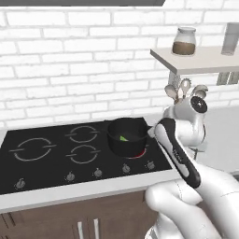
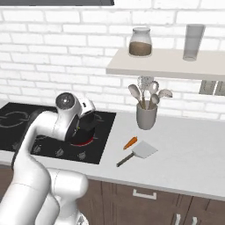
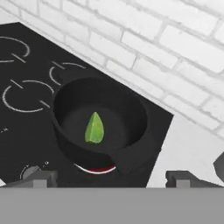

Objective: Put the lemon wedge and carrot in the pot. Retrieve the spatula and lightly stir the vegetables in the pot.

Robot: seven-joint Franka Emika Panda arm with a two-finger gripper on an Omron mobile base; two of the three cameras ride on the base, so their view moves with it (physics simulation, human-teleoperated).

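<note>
One lemon wedge lies in the pot; the end effector hovers above, spread wide and empty, freed for the carrot.

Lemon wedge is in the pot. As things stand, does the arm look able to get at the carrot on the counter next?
Probably yes. The carrot lies bare on the counter beside the spatula, nothing over it, and the gripper is open and holds nothing.

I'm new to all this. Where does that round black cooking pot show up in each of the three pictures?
Left base view: the round black cooking pot sits right of centre, on the hob's right front ring.
Right base view: left of centre, its dark wall peeks from behind the white arm.
Hand view: centre, seen from above, a yellow-green lemon wedge inside.
Shared landmark: the black hob.
</note>
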